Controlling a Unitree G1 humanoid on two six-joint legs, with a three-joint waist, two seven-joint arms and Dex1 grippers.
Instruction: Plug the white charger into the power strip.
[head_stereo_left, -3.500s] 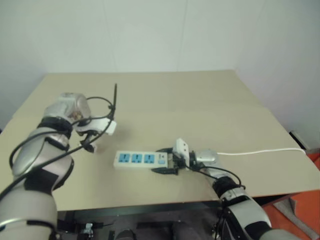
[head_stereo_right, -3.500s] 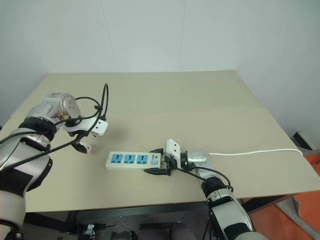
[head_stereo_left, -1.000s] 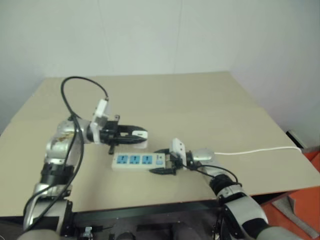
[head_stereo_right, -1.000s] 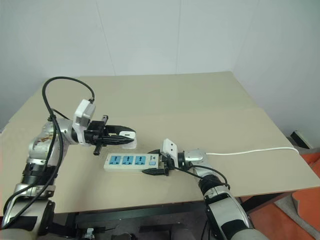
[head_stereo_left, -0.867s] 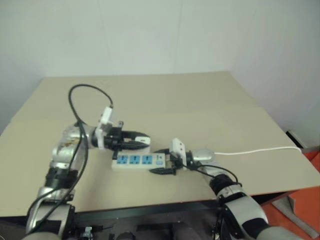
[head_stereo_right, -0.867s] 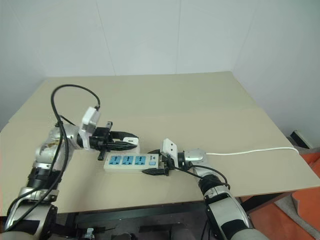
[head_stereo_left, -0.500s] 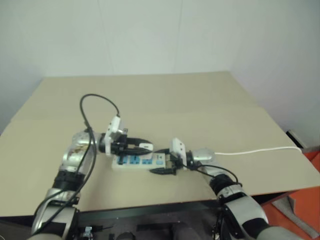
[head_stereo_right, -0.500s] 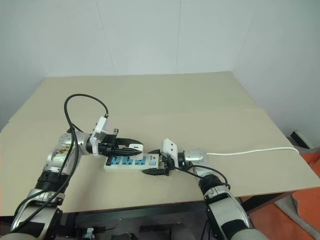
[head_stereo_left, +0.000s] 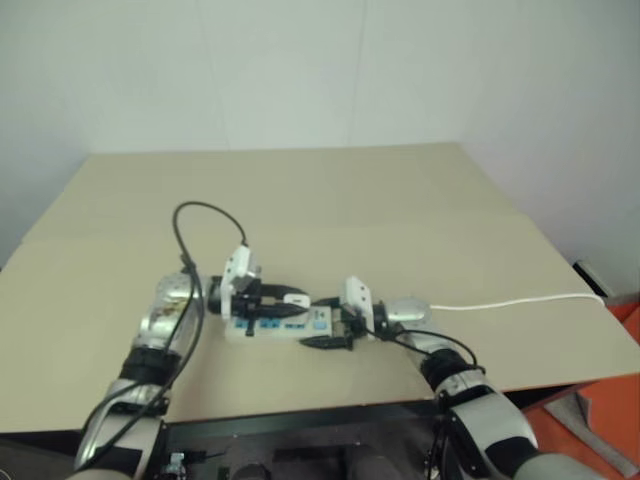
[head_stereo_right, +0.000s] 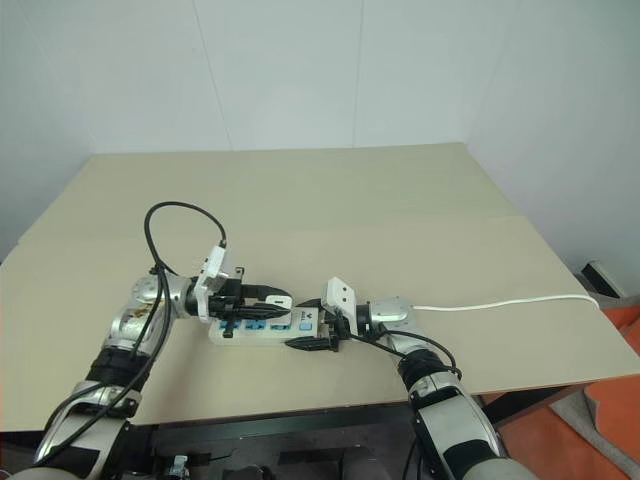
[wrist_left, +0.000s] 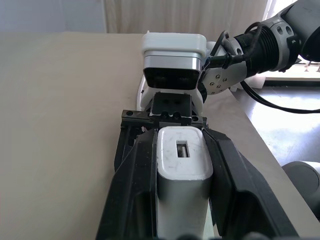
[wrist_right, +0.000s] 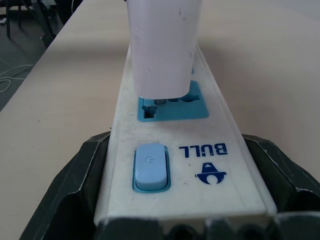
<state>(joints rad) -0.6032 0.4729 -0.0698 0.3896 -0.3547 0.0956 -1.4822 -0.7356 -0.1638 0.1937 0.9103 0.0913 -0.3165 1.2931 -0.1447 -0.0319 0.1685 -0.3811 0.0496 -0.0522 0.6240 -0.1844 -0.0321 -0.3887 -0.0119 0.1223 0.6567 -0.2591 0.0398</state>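
Note:
The power strip (wrist_right: 215, 165) lies on the table near its front edge. My right gripper (head_stereo_right: 308, 326) is shut on its switch end, one black finger on each long side. The blue switch (wrist_right: 150, 165) sits between those fingers. My left gripper (head_stereo_right: 275, 297) reaches over the strip from the left, shut on the white charger (wrist_left: 182, 160). In the right wrist view the charger (wrist_right: 162, 45) stands over the blue socket (wrist_right: 172, 106) nearest the switch. Its base is just above the socket face, with a prong at the slots.
The strip's thin white cord (head_stereo_right: 500, 303) runs off to the right across the beige table (head_stereo_right: 400, 200) toward its right edge. An orange object (head_stereo_right: 622, 335) lies on the floor past that edge. White walls stand behind the table.
My left gripper has moved to the right with the charger, from above the strip's left end to the socket beside the switch. The right gripper and strip stayed put.

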